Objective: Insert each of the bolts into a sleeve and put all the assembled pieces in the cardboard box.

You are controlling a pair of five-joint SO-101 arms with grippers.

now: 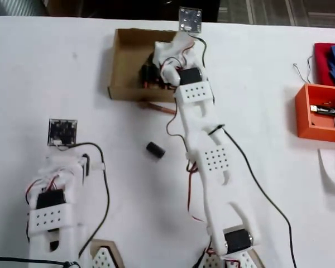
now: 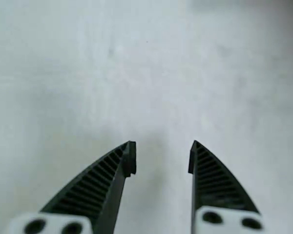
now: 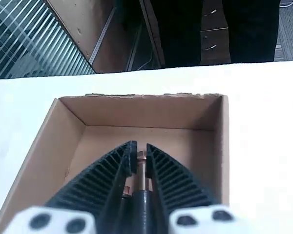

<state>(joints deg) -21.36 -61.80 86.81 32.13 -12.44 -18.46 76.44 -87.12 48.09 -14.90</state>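
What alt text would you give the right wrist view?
The right gripper is shut on a bolt seated in a dark sleeve, held over the open cardboard box. The box sits on a white table.

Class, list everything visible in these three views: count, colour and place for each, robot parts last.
cardboard box: one, brown, far side of the table.
assembled pieces: at least two, metal bolts in black sleeves, one held above the box's inside, the rest in the box.
loose sleeve: one, black, lying on the table between the arms.
orange bin: one, orange, right edge of the table.
cloth: one, red and blue, beyond the orange bin.
table: one, white.
left gripper: one, black fingers, open over bare table.
right gripper: one, black fingers, shut on an assembled piece.
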